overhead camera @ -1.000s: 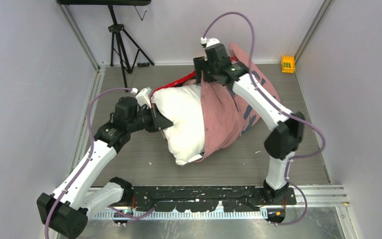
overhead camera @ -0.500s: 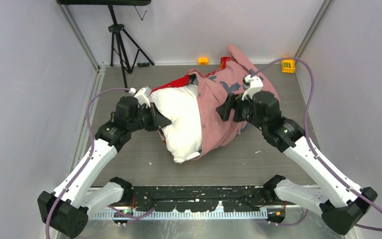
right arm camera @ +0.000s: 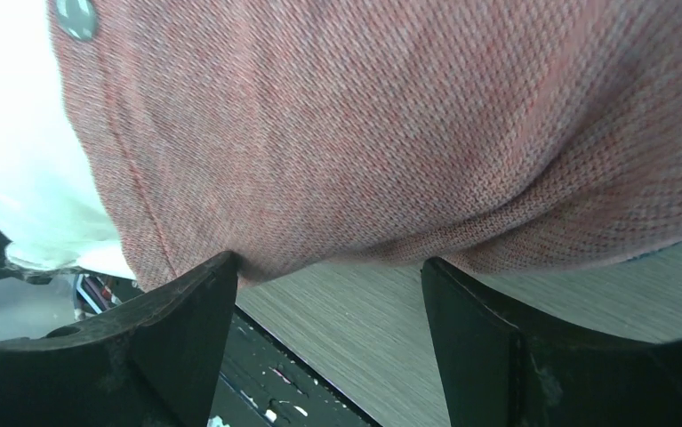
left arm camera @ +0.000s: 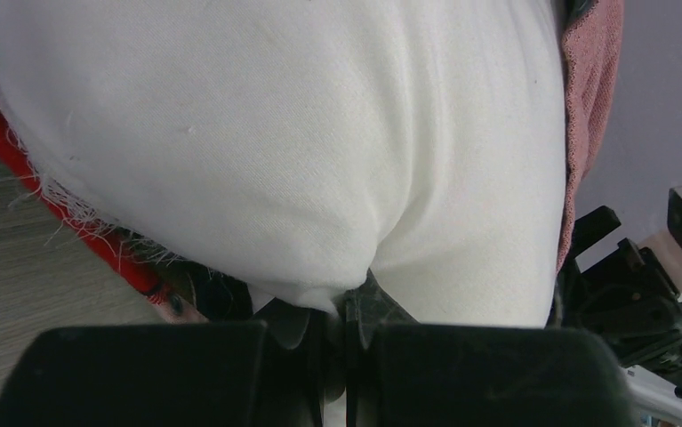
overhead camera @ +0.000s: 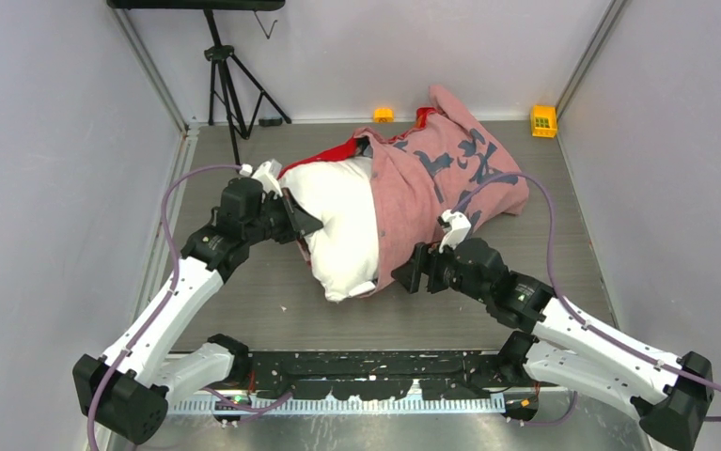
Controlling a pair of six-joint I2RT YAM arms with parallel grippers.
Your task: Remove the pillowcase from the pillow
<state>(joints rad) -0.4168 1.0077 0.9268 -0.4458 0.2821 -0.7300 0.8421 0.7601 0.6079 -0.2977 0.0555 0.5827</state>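
The white pillow lies mid-table, its left half bare. The pillowcase, pink reverse side out with grey-blue blotches, covers its right half and trails to the back right; a red strip shows at the pillow's far edge. My left gripper is shut on a pinch of the pillow's fabric at its left side. My right gripper is open, low at the pillowcase's near hem; its fingertips touch the pink cloth with nothing between them.
A black tripod stands at the back left. A small orange block and a yellow block sit by the back wall. Grey walls close in left and right. The black base rail runs along the near edge.
My right arm left the back of the pillowcase, swung down and toward me, and now sits open at the near hem. The cloth stayed draped over the pillow. Left gripper stayed put.
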